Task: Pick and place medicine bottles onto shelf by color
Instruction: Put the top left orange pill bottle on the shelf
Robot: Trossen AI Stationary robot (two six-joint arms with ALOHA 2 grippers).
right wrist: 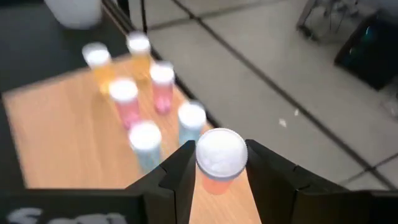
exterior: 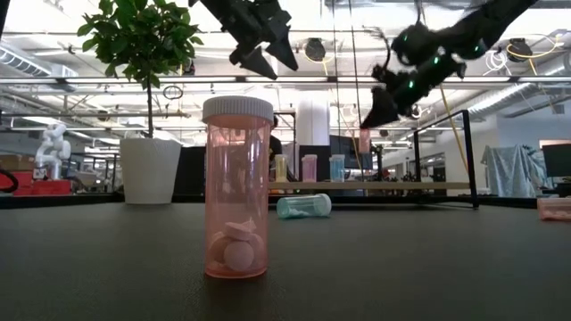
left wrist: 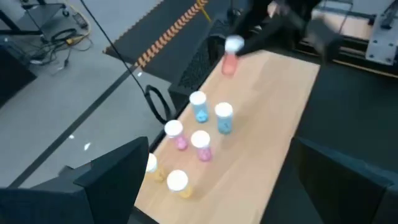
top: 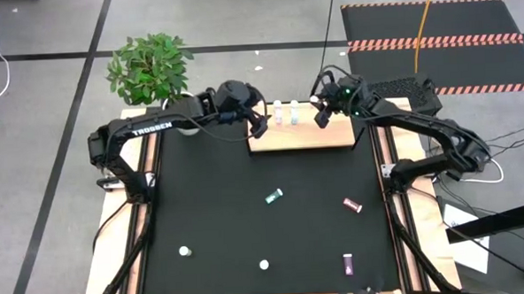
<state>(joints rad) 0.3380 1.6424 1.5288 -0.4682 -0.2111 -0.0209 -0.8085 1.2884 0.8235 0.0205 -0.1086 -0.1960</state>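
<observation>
Bottles on the shelf (top: 319, 137): six stand upright w/ caps up along its far edge, sorted in pairs, yellow pair (right wrist: 118, 59), pink pair (right wrist: 143, 93), blue pair (right wrist: 168, 127). A seventh, an orange-pink bottle (right wrist: 217, 163), is gripped by the right gripper (right wrist: 217, 171) over the shelf's right end, fingers either side, long axis vertical, cap up, not yet set down as far as I can judge. Left gripper (top: 259, 122) hangs above the shelf's left end, fingers spread wide, holding nothing. Left to do: six approx. scattered on the black table (top: 212, 211), incl. a teal bottle (top: 274, 196) lying on its side, axis diagonal, and an upright pink one (exterior: 237, 187) near the front.
</observation>
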